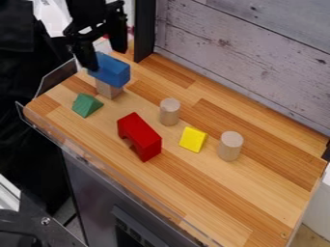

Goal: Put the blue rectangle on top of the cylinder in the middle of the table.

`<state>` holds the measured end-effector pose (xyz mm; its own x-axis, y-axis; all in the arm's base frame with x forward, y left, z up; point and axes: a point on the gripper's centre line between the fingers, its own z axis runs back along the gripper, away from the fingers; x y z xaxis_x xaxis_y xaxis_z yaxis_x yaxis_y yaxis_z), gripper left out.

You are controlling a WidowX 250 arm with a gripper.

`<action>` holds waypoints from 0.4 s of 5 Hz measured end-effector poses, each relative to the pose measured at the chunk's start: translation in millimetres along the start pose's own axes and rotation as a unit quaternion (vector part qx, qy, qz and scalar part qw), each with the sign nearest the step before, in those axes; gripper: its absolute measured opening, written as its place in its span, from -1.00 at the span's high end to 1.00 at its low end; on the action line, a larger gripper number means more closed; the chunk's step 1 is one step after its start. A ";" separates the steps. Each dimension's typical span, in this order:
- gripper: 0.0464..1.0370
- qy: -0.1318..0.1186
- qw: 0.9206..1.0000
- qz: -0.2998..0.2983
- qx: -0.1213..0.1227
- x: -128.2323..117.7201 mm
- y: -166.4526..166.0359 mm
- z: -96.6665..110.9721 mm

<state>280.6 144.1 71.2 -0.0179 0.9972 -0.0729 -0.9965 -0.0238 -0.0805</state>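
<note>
At the upper left, my gripper point(104, 59) stands open, its fingers spread at the left end and back edge of the blue rectangle point(111, 71). Beneath the blue rectangle is a natural wood block point(108, 89); whether the two touch is hard to tell. One fingertip overlaps the blue piece's left end, and I cannot tell if it touches. A pale wooden cylinder point(170, 112) stands upright near the middle of the table point(258, 195). Another upright cylinder point(230, 145) is farther right.
A green triangular block point(86, 105) lies at the left. The red arch block point(139, 136) is in front of the middle cylinder, and a yellow block point(193, 139) sits between the two cylinders. Clear plastic edging point(119, 172) borders the front, and a plank wall point(248, 62) rises behind.
</note>
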 end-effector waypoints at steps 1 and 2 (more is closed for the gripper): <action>-0.92 0.006 1.000 0.016 0.004 5.1 2.0 -5.9; -0.92 -0.010 0.999 0.034 0.017 9.0 -1.7 -10.6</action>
<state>283.1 152.4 60.1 -0.0866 0.9947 -0.0561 -0.9952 -0.0890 -0.0415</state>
